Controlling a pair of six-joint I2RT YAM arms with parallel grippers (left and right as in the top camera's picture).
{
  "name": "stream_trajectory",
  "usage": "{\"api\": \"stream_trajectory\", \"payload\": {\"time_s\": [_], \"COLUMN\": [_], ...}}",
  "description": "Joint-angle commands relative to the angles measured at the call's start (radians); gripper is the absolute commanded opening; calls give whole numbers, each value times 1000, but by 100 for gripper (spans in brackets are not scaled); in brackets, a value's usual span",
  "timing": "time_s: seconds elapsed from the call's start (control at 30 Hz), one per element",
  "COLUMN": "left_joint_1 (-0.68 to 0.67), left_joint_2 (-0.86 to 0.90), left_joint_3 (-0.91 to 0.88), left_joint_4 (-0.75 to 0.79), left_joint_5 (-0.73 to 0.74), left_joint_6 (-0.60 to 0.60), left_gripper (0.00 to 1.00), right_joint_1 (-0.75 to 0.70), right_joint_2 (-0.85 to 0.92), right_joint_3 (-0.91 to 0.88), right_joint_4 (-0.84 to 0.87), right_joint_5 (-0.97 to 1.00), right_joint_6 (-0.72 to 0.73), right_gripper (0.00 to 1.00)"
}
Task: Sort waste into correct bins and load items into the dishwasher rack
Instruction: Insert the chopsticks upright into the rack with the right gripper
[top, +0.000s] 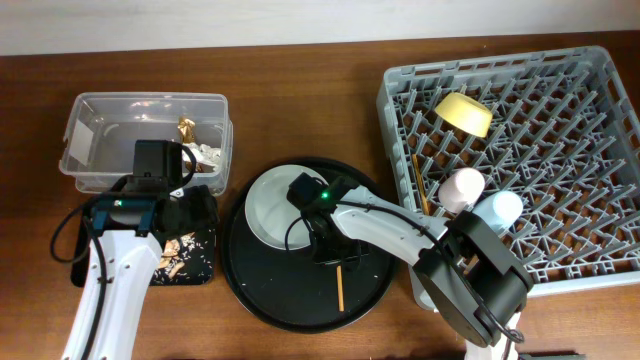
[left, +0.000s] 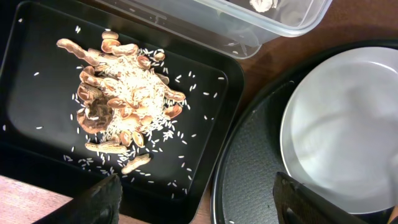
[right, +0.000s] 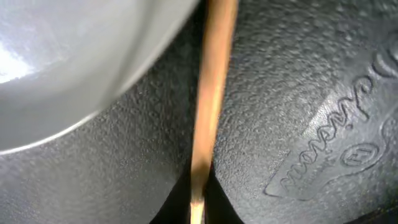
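Right gripper (top: 326, 238) low over round tray (top: 262, 285), chopstick (right: 208, 112) right under it beside plate (top: 272, 205); can't tell if it's gripped. Left gripper (left: 202, 202) spread wide, empty, above food scraps (left: 121, 106) in black tray (left: 37, 56). Yellow bowl (top: 463, 113) sits in rack (top: 395, 90).

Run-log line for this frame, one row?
left claw: open, empty, near scraps tray | right claw: at chopstick beside plate, grip unclear | rack: bowl, pink cup, blue cup loaded
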Motion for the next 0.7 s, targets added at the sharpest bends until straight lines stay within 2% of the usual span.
{"api": "stream_trajectory", "payload": {"time_s": [0.0,0.03,0.07,0.17,0.23,0.37,0.57,0.67], "left_joint_1": [5,5,5,5,5,5,5,5], "left_joint_2": [-17,-17,-17,-17,-17,-17,-17,-17], "left_joint_3": [3,3,3,3,3,3,3,3], "left_joint_4": [-1,-2,-2,-2,-2,-2,-1,-1], "left_joint_5": [-1,-1,-1,-1,0,0,0,0], "left_joint_6": [-10,-10,-10,-10,-10,-10,-10,-10], "left_gripper": [77,77,77,77,77,77,77,77], "right_joint_1": [-2,-27,-92,-232,-399,-606,-622,-622], "right_joint_2": [-6,-60,-189,-366,-488,-467,-348,-348], "right_joint_3": [-3,7,29,64,68,66,51,51], "right_joint_4": [-6,-26,-80,-177,-222,-288,-279,-276], "right_joint_5": [13,22,49,59,62,66,5,5], "right_joint_6": [7,-1,-86,-217,-343,-488,-556,-556], "right_gripper": [4,4,4,4,4,4,8,17]}}
